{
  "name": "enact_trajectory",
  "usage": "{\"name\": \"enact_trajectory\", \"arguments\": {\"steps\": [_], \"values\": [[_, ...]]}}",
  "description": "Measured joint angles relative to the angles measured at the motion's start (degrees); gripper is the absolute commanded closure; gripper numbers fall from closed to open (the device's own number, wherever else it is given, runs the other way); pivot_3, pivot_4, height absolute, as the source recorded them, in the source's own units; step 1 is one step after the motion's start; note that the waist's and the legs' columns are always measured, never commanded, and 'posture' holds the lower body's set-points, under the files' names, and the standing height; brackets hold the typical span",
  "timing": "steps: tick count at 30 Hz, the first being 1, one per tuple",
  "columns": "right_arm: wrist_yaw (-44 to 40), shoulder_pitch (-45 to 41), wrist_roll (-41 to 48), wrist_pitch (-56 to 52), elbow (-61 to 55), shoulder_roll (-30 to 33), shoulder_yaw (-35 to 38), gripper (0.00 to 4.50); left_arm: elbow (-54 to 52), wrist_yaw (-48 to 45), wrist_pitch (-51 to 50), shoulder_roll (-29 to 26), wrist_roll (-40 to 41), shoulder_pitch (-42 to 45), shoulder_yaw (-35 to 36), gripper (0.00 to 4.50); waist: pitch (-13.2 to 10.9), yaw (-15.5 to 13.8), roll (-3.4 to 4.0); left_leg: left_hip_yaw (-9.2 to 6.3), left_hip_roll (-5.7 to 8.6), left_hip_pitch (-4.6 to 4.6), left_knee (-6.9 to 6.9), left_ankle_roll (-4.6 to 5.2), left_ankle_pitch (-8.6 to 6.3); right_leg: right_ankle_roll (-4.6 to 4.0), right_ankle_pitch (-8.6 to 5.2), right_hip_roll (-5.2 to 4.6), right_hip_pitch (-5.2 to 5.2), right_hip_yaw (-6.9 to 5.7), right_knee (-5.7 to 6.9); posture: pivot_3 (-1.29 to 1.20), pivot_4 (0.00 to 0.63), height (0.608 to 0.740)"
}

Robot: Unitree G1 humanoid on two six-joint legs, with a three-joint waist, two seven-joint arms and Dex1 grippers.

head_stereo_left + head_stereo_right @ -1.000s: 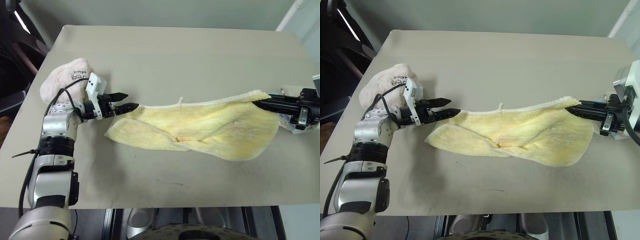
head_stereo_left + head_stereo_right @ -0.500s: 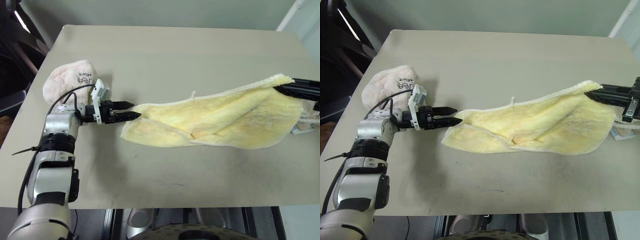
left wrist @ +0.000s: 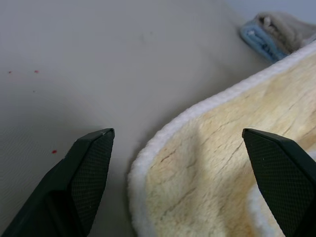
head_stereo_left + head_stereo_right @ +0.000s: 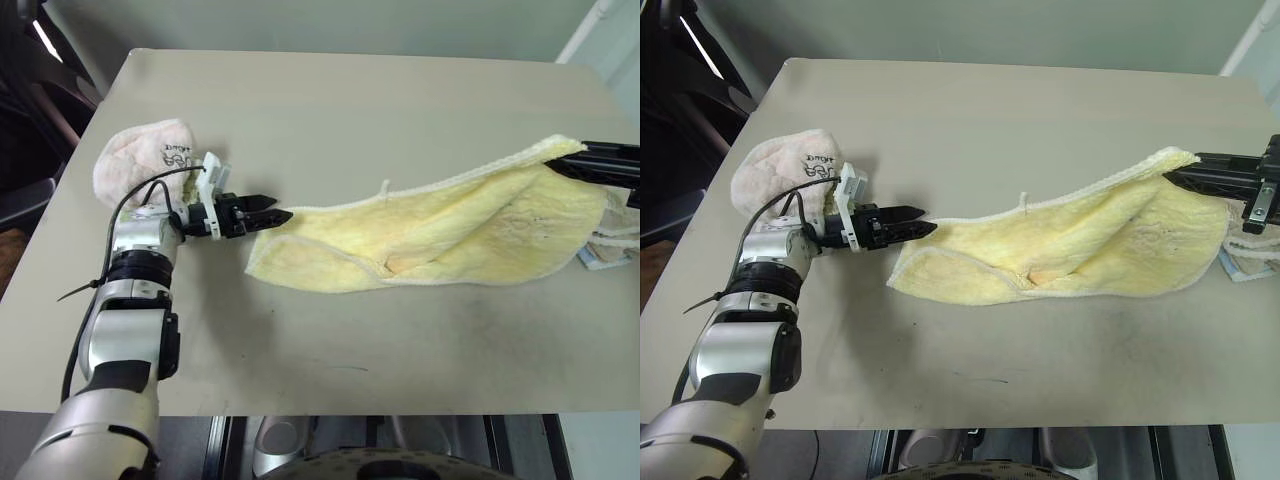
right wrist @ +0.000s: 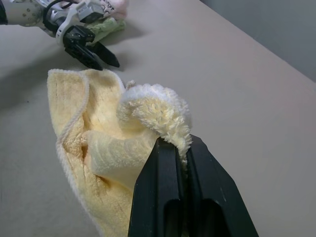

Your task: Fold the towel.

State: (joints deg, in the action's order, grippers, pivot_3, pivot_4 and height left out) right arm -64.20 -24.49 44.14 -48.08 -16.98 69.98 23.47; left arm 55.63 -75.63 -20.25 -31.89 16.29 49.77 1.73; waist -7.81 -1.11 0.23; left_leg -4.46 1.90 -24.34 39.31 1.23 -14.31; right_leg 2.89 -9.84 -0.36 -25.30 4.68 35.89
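Beige table (image 4: 330,110) with a grey-green wall behind, dark clutter off its 9 o'clock edge. Head view, left to right: pink towel (image 4: 140,160) bunched at about 10 o'clock on the table, dark embroidered mark facing up. Just beside it toward 4 o'clock, the left gripper (image 4: 272,210) points toward 3 o'clock, fingers spread wide, tips at the near corner of the towel (image 4: 440,240); left wrist view shows that corner's white hem lying between the spread fingertips (image 3: 94,148), touching or not, cannot tell. The towel, pale yellow, runs from table centre out to 3 o'clock, left part flat and rumpled with a fold doubled over on its near side, white loop tag (image 4: 384,188) sticking up from the far long edge. Its right corner is lifted off the table, pinched by the right gripper (image 4: 560,158) at the 3 o'clock edge, fingers pressed together on the fluffy hem. Beige towel (image 4: 615,235) and something blue (image 4: 590,257) lie under the raised end.
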Motion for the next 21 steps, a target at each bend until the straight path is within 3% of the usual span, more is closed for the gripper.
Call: {"name": "enact_trajectory", "arguments": {"steps": [21], "values": [[4.3, -8.1, 9.2, -5.0, -3.2, 0.0, 1.4, 4.41, -0.3, -4.8, 4.9, -0.2, -6.3, -0.1, -2.9, 0.0, 0.2, 0.0, 0.4, 0.14, 0.06, 0.0, 0.68, 0.36, -0.4, 0.26, -0.2, -0.1, 0.21, 0.05, 0.03, 0.0, 0.15, 0.733]]}}
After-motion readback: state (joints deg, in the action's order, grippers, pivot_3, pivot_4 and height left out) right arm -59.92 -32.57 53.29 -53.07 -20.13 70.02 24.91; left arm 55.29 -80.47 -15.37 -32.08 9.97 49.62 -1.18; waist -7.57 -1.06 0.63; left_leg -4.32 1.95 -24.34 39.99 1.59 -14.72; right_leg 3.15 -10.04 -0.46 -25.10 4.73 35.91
